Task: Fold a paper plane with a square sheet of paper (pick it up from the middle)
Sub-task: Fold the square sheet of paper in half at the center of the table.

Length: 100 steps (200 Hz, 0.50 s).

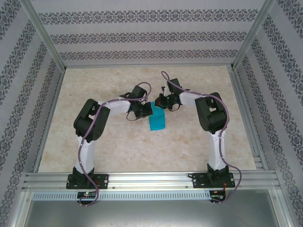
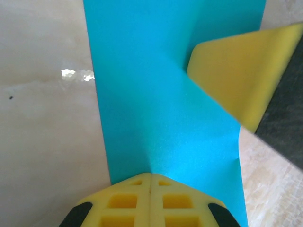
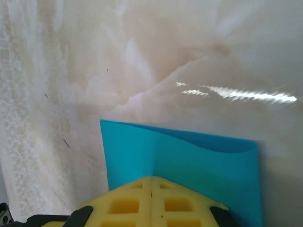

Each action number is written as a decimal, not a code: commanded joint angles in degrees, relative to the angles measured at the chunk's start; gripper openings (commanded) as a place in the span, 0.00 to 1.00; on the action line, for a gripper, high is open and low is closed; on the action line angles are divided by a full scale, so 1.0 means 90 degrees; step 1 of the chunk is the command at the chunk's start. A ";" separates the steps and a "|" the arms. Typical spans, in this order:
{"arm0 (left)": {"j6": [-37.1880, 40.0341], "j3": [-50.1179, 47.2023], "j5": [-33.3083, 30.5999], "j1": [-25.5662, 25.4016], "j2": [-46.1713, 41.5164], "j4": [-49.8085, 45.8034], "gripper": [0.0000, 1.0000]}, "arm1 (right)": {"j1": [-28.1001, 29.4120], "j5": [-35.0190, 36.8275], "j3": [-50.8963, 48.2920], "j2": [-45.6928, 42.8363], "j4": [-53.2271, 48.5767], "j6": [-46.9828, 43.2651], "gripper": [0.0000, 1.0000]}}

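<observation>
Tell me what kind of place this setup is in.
Most likely a robot lab test cell, not a home or workshop: an aluminium frame hung with patterned wall panels boxes in a marble-look table, and the left arm and right arm are bolted to a rail at its near edge.

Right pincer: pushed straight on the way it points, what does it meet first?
The right pincer is shut on the blue paper sheet, so that sheet comes first. Beyond its far edge lies the marbled tabletop, which it would probably reach next, though depth is unclear.
</observation>
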 commanded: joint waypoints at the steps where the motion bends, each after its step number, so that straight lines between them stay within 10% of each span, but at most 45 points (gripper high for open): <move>1: 0.0040 -0.0626 -0.0535 -0.0044 0.0720 -0.1431 0.00 | -0.0340 0.0421 0.0151 0.0223 -0.0108 -0.0128 0.00; 100: 0.0065 -0.0640 -0.0498 -0.0044 0.0734 -0.1434 0.00 | -0.0794 0.0322 0.0338 -0.0039 -0.0153 -0.0039 0.00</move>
